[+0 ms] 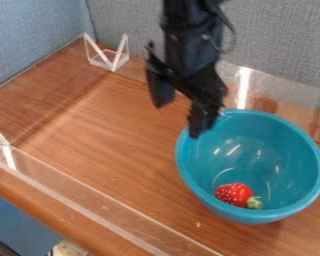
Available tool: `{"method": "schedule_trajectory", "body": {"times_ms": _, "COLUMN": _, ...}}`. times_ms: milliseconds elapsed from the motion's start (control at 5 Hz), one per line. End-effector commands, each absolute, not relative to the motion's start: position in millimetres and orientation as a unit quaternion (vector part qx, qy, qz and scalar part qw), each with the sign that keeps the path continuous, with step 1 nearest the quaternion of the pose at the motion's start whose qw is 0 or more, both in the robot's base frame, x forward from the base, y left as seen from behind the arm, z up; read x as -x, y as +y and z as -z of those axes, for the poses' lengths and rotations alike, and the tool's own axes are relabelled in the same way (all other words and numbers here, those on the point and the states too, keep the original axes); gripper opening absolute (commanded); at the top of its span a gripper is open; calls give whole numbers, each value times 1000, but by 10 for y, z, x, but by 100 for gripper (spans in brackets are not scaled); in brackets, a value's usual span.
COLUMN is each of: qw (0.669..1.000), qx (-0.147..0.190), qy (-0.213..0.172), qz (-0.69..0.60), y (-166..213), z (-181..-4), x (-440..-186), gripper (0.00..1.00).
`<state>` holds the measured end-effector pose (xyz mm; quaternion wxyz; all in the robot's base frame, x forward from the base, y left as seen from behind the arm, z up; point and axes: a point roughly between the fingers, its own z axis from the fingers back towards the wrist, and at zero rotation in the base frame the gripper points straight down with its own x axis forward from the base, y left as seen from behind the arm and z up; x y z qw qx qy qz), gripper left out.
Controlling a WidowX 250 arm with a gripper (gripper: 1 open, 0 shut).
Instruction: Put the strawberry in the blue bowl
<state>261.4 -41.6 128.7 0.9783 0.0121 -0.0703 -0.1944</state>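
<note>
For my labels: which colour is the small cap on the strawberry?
Green, on the red strawberry in the blue bowl; the camera view shows it.

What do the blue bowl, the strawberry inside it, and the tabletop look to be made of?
The large round teal-blue bowl looks like glossy plastic or glazed ceramic: its smooth walls carry bright highlights. The small red strawberry with a green cap looks like a moulded plastic toy, evenly coloured and slightly shiny. The brown tabletop shows wood grain under a semi-gloss finish, possibly laminate.
</note>
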Motion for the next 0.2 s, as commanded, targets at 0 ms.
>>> {"method": "schedule_trajectory", "body": {"times_ms": 0, "qw": 968, "qx": -14, "qy": -93, "qz": 235, "y": -596, "z": -1360, "x": -2668, "gripper": 100}}
